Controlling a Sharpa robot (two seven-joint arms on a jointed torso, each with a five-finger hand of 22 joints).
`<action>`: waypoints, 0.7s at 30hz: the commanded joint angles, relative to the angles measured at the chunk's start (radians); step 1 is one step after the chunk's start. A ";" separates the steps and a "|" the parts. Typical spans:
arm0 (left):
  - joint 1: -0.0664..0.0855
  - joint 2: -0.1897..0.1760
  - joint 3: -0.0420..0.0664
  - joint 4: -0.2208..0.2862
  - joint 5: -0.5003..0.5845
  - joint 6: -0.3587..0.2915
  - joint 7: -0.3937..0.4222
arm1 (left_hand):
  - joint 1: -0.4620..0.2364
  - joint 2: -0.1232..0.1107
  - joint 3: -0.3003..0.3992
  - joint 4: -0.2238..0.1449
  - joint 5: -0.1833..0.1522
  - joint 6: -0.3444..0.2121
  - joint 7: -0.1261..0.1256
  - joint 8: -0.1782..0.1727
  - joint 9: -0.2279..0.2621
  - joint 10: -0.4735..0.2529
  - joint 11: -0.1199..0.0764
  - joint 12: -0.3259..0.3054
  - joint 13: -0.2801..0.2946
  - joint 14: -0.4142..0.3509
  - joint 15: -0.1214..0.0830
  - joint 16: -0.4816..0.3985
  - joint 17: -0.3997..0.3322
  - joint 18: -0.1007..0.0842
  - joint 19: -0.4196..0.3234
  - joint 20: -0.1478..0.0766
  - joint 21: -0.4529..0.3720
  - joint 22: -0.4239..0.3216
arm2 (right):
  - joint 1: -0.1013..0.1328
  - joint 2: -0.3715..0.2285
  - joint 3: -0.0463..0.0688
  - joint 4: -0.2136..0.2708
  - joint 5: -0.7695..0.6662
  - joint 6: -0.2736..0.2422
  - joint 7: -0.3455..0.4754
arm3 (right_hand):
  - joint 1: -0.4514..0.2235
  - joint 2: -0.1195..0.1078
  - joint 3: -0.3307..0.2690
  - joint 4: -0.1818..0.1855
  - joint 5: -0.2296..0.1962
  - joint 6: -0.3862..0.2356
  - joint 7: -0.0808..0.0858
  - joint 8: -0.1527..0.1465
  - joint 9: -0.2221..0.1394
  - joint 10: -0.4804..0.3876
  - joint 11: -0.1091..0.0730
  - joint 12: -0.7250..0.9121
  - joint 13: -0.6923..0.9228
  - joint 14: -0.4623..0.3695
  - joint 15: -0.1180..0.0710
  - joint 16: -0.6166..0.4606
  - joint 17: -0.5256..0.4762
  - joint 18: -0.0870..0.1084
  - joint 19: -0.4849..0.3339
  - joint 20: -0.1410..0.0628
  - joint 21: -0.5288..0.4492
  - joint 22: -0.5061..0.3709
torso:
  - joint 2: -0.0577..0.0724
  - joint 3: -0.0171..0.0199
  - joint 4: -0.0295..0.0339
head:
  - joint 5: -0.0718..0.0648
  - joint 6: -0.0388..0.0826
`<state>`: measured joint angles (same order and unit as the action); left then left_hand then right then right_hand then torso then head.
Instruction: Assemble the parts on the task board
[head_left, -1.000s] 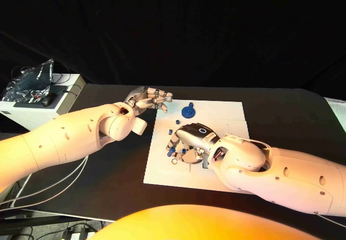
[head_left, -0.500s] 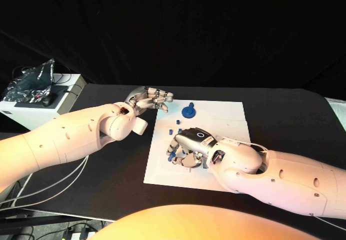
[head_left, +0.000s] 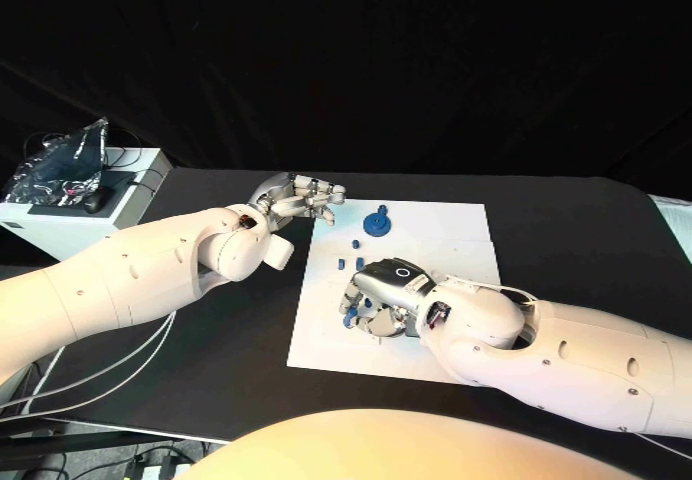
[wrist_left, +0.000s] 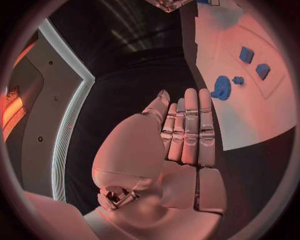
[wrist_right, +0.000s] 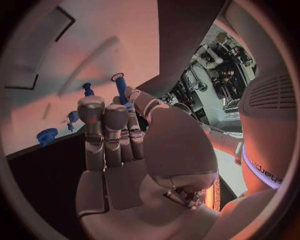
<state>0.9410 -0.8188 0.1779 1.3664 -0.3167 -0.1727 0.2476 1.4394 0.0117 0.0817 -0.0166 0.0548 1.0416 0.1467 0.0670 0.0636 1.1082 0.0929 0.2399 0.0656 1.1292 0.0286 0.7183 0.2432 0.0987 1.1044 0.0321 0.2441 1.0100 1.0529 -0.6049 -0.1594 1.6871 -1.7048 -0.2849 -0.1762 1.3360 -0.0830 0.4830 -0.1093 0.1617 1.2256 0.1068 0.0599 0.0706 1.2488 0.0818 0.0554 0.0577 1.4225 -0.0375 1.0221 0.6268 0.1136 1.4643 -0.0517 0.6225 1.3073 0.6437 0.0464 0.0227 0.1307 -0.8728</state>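
Observation:
The white task board (head_left: 447, 225) lies mid-table. My right hand (head_left: 384, 297) hovers low over its near-left part, and in the right wrist view this hand (wrist_right: 119, 145) pinches a blue peg (wrist_right: 120, 88) between thumb and fingers. A blue gear (head_left: 378, 222) stands at the board's far side, with small blue pieces (head_left: 356, 243) nearer me. My left hand (head_left: 302, 199) hangs just off the board's far-left corner, fingers straight and side by side, holding nothing. The left wrist view shows that hand (wrist_left: 184, 135), the gear (wrist_left: 220, 87) and two blue blocks (wrist_left: 246, 54).
A white box (head_left: 80, 210) with a crinkled foil bag (head_left: 65, 160) on it stands at the table's far left. Cables (head_left: 87, 370) trail off the table's left edge. Bare black table (head_left: 577, 220) lies right of the board.
My right hand has slid a little toward me over the board, still holding the peg. The left hand has not moved.

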 joint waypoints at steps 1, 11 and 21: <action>0.000 0.001 0.001 0.003 0.005 0.013 0.010 | 0.002 0.002 -0.001 0.000 0.000 0.002 0.000 -0.002 0.001 0.000 0.003 -0.003 0.000 0.003 0.002 -0.005 0.001 0.004 0.004 0.002 -0.004 0.001 | -0.001 -0.002 0.000 0.002 -0.023 0.032 -0.005 | 0.012 0.025 -0.001 -0.004 0.004 0.002 0.005 0.006 0.001 0.046 -0.034 0.004 0.003 0.002 -0.006 -0.004 0.000 0.019 0.048 -0.007 -0.002 0.079 | 0.000 -0.0005 -0.0003 | 0.002 0.000; 0.000 -0.001 0.001 0.004 0.005 0.013 0.010 | 0.001 0.002 -0.001 0.001 0.000 0.001 0.001 -0.002 0.001 -0.001 0.003 -0.003 0.000 0.003 0.002 -0.005 0.001 0.004 0.006 0.002 -0.007 0.003 | -0.001 -0.006 0.000 0.002 -0.027 0.042 -0.008 | 0.010 0.027 -0.001 -0.007 0.004 0.003 0.005 0.006 0.001 0.047 -0.035 0.004 0.003 0.002 -0.006 -0.004 0.000 0.019 0.048 -0.007 -0.001 0.079 | 0.000 0.0004 -0.0001 | 0.004 0.000; 0.000 -0.001 0.001 0.004 0.005 0.014 0.009 | 0.001 0.002 -0.001 0.001 0.000 0.001 0.001 -0.002 0.001 -0.001 0.003 -0.003 0.000 0.003 0.002 -0.005 0.001 0.004 0.006 0.002 -0.007 0.003 | -0.001 -0.003 -0.001 -0.003 -0.031 0.045 -0.011 | 0.007 0.028 -0.002 -0.009 0.004 0.002 0.005 0.005 0.001 0.045 -0.034 0.003 0.003 0.002 -0.006 -0.005 0.000 0.020 0.048 -0.007 -0.005 0.078 | 0.000 0.0004 -0.0003 | 0.004 0.000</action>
<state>0.9410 -0.8210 0.1779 1.3672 -0.3166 -0.1728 0.2473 1.4394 0.0117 0.0817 -0.0166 0.0548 1.0417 0.1467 0.0670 0.0636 1.1082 0.0929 0.2399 0.0656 1.1292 0.0286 0.7183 0.2430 0.0986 1.1044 0.0321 0.2442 1.0120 1.0528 -0.6087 -0.1594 1.6856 -1.7202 -0.2581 -0.1835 1.3306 -0.0775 0.4803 -0.1118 0.1584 1.2245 0.1091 0.0621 0.0712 1.2488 0.0818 0.0555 0.0577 1.4227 -0.0374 1.0221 0.6266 0.1158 1.4651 -0.0525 0.6225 1.3080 0.6436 0.0468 0.0222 0.1340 -0.8728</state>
